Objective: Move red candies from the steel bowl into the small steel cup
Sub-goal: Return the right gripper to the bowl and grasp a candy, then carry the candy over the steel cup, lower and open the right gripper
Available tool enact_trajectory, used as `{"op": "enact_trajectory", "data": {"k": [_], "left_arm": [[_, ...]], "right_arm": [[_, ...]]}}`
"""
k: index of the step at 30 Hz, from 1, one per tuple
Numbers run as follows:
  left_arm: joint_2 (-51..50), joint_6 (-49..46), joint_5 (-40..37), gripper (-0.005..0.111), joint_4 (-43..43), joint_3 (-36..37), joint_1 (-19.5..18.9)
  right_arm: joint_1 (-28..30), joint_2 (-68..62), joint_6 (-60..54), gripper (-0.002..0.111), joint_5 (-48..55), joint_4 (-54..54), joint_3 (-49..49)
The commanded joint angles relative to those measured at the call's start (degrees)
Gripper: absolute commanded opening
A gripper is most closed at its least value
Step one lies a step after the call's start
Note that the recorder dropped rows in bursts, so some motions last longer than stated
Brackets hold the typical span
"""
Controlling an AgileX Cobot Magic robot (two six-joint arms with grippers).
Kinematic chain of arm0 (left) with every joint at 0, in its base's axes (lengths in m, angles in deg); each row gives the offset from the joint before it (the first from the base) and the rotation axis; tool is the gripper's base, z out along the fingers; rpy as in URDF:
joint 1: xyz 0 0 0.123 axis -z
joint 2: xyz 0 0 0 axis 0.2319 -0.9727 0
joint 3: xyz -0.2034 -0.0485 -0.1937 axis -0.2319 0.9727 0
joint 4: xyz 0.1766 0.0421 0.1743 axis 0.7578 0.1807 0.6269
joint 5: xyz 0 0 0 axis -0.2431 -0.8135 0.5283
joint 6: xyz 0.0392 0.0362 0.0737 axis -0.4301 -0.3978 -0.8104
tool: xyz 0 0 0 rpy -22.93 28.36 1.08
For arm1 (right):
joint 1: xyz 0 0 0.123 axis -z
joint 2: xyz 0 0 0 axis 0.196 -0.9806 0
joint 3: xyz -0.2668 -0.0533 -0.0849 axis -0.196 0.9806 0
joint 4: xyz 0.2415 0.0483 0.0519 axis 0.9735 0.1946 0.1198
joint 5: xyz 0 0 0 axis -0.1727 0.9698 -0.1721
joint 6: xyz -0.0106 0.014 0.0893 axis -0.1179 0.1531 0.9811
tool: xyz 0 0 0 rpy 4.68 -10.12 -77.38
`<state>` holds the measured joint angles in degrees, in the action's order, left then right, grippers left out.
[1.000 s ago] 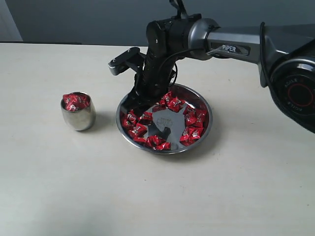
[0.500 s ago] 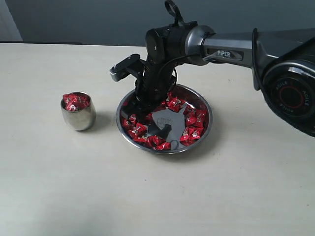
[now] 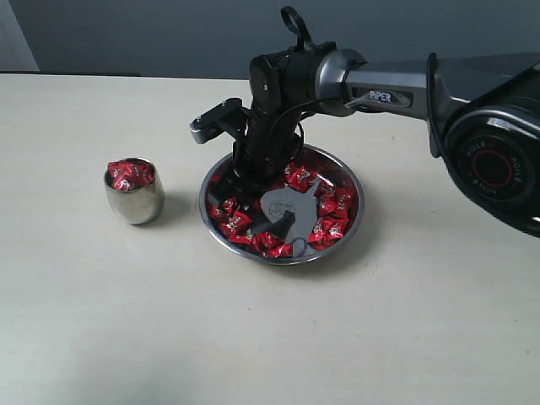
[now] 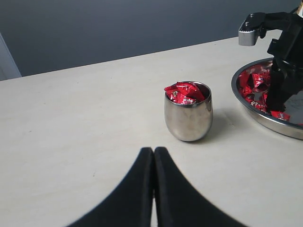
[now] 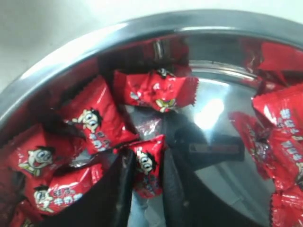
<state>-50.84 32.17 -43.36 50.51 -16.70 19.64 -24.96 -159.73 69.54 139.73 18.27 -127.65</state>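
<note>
R gripper down in steel bowl, fingers pinching one red candy, L gripper pressed shut near full small steel cup

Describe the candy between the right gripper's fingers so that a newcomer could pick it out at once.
Find the wide steel bowl beside the small steel cup. The right gripper reaches into its cup-side edge. The red candy sits alone between its two dark fingers; its neighbours lie outside them.

Red candies — white cartoon faces, apparently — silvery steel bowl and cup.
</note>
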Motion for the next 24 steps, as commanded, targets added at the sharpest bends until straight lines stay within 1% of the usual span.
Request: {"op": "enact_trajectory", "data": {"k": [1,8,10,11,14,15,19,24], "left_arm": [[0.25,0.31,0.54,0.000,-0.07,-0.06,0.17],[0.25,0.31,0.54,0.000,-0.07,-0.06,0.17],[0.25,0.31,0.54,0.000,-0.07,-0.06,0.17],[0.25,0.31,0.54,0.000,-0.07,-0.06,0.17],[0.25,0.31,0.54,0.000,-0.07,-0.06,0.17],[0.25,0.31,0.54,0.000,-0.07,-0.06,0.17],[0.25,0.31,0.54,0.000,-0.07,-0.06,0.17],[0.25,0.31,0.54,0.000,-0.07,-0.06,0.17]], "right_arm": [[0.29,0.64,0.55,-0.001,0.51,-0.14,0.16],[0.29,5.60,0.65,-0.001,-0.25,-0.34,0.16],[0.29,7.97,0.65,-0.001,-0.99,0.92,0.16],[0.19,8.97,0.65,-0.001,-1.73,3.22,0.16],[-0.34,10.01,-3.73,-0.001,-6.85,14.03,0.16],[-1.17,9.89,-6.16,-0.001,-10.14,18.00,0.16],[-4.74,8.90,-8.36,-0.001,-18.38,20.68,0.06],[-7.58,6.28,-10.08,-0.001,-20.84,20.67,0.06]]}}
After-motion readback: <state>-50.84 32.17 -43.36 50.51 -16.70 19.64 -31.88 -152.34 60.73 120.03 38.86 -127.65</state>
